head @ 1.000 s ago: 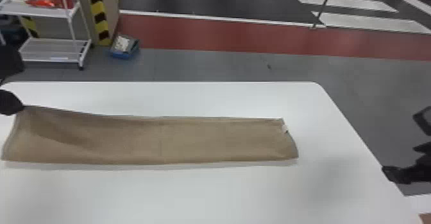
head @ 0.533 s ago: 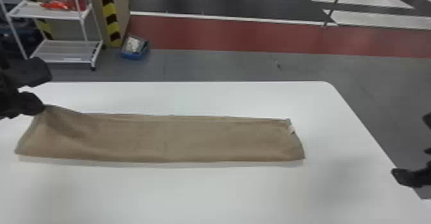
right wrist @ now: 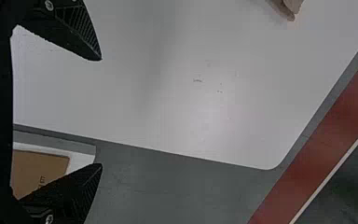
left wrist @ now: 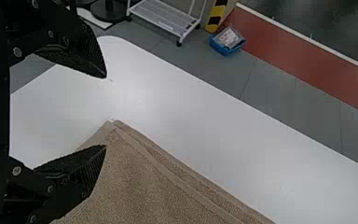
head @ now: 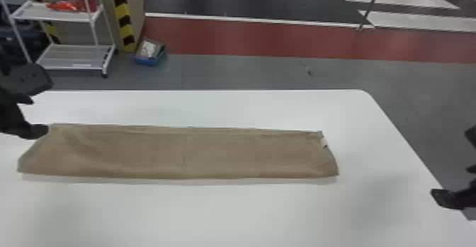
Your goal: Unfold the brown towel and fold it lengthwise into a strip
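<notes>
The brown towel (head: 184,154) lies on the white table as a long, layered strip running left to right, with a small pale tag at its far right corner. At its left end my left gripper (head: 44,107) stands open, one fingertip beside the far left corner. In the left wrist view, the open left gripper (left wrist: 106,111) has the towel (left wrist: 149,186) by its lower finger, with nothing pinched. My right gripper (head: 450,165) is parked at the table's right edge. The right wrist view has the right gripper (right wrist: 101,112) open, well apart from the towel's end (right wrist: 286,7).
The white table (head: 212,214) has its far edge behind the towel and a rounded far right corner. On the floor beyond stand a white shelf cart (head: 74,57) and a blue bin (head: 150,53). A brown cardboard piece (right wrist: 37,170) lies past the table's edge.
My left gripper has let go of the towel's far left corner, which now lies lower and flatter. The head view has shifted toward the left. The right gripper still stands apart at the right.
</notes>
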